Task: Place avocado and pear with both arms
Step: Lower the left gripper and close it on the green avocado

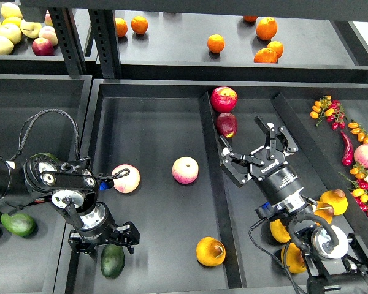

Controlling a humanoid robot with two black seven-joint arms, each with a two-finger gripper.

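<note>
Head view: the avocado (112, 260) is seen at the near edge of the middle tray (153, 110), long axis roughly upright in frame, narrower end toward the bottom edge, directly under the left gripper (102, 239). Left jaws are spread on either side of the avocado's top and released; contact cannot be told. The pear (210, 251) is found near the tray's front-right corner, just beside the divider wall (216, 202), its brown hollow turned to the right and toward the viewer. The right gripper (256, 150) is held over the right compartment, fingers spread wide, gripping nothing, well apart from the pear. Counts: two pink-yellow apples (185, 170) in the middle tray, with the left one (126, 178) close by the left wrist; two red apples (224, 98) stacked at the divider's far end; about seven oranges (216, 43) on the upper shelf; three paler avocados (18, 223) partly seen in the left tray; more yellow-orange fruit (333, 201) is partly hidden by the right arm, count unclear. Open floor is seen across the middle tray's far half and between the avocado and pear. Room is tightest at the front rim and along the divider.
</note>
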